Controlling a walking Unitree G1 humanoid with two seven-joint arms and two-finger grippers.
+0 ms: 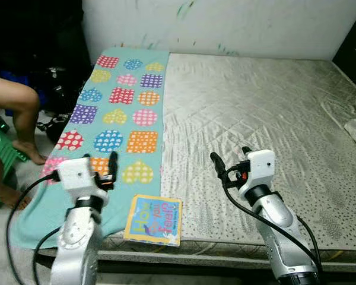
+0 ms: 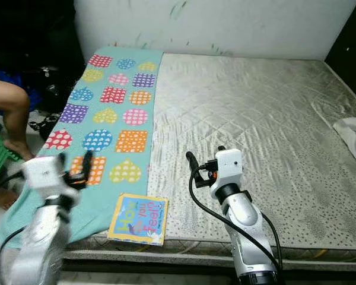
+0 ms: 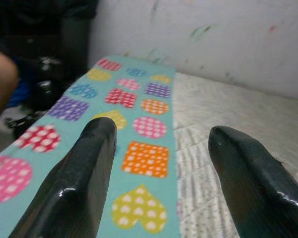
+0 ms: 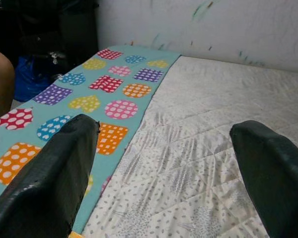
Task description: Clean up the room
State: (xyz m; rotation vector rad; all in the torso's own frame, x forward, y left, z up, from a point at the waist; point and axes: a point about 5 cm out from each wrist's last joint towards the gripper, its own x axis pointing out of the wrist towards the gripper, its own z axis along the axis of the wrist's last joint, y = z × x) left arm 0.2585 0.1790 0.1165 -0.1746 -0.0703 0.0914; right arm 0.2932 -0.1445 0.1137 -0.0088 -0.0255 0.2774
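Kids' book lies flat at mattress near edge, corner overhanging, half on teal heart blanket. Left gripper hovers just left of it, fingers spread, nothing held. Right gripper over bare mattress to the right, fingers also apart, empty. Person's leg at far left.
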